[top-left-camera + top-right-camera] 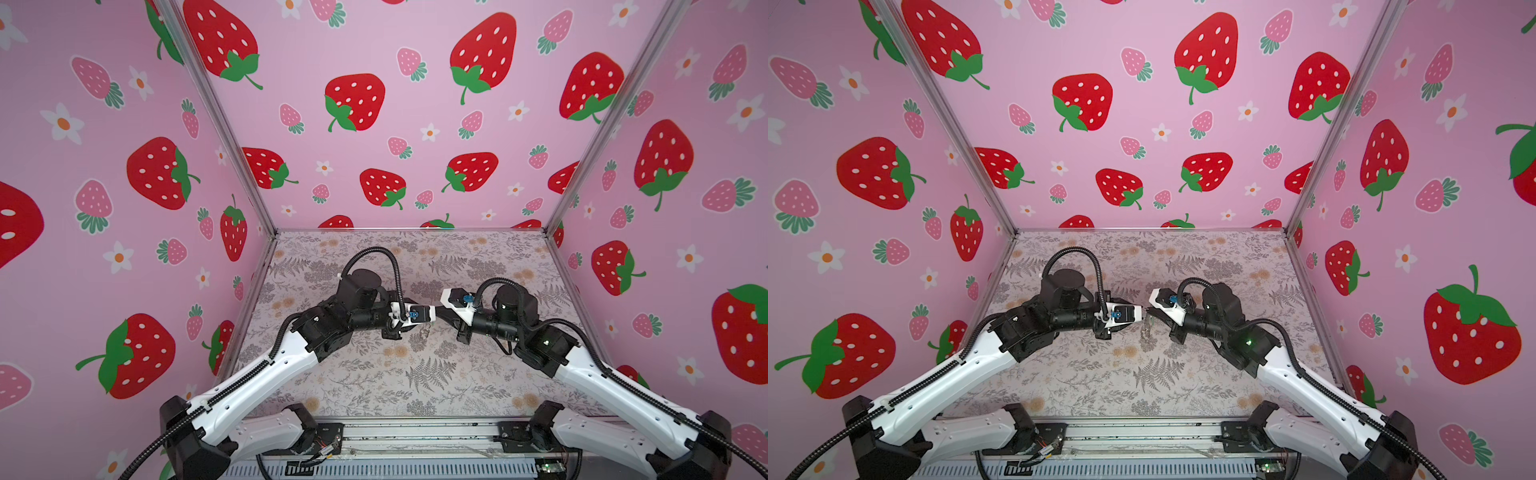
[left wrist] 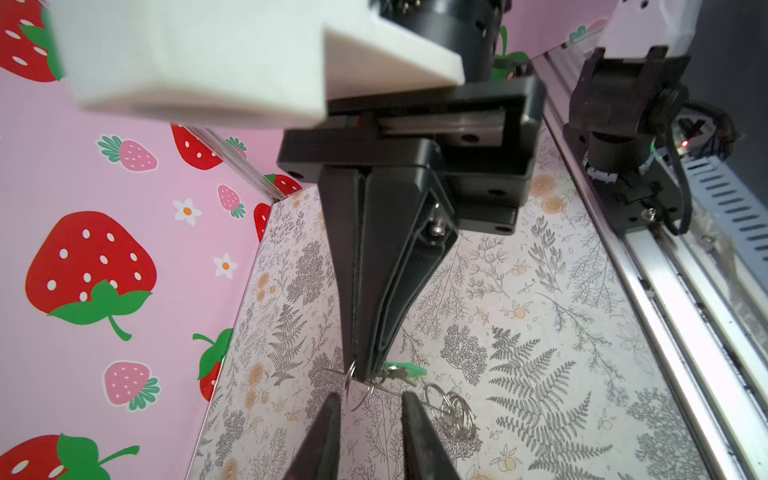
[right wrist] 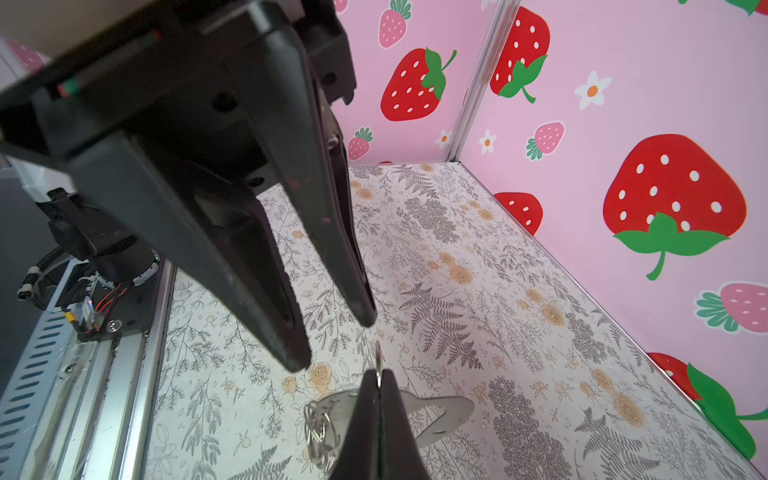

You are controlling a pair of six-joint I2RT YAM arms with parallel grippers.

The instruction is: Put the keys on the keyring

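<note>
Right gripper (image 3: 378, 376), at lower centre of its wrist view, is pinched tight on a thin metal ring (image 3: 378, 356); left gripper (image 2: 371, 401) has its jaws slightly apart, empty. Only the left wrist view shows the green tag of the keys (image 2: 402, 370), lower centre.

Two arms reach over the flowery table (image 1: 374, 374). The left gripper (image 1: 430, 318) and the right gripper (image 1: 440, 317) come tip to tip in the middle. Small shiny metal rings (image 1: 424, 331) show just under the tips. Pink strawberry walls (image 1: 124, 249) stand all around.
</note>
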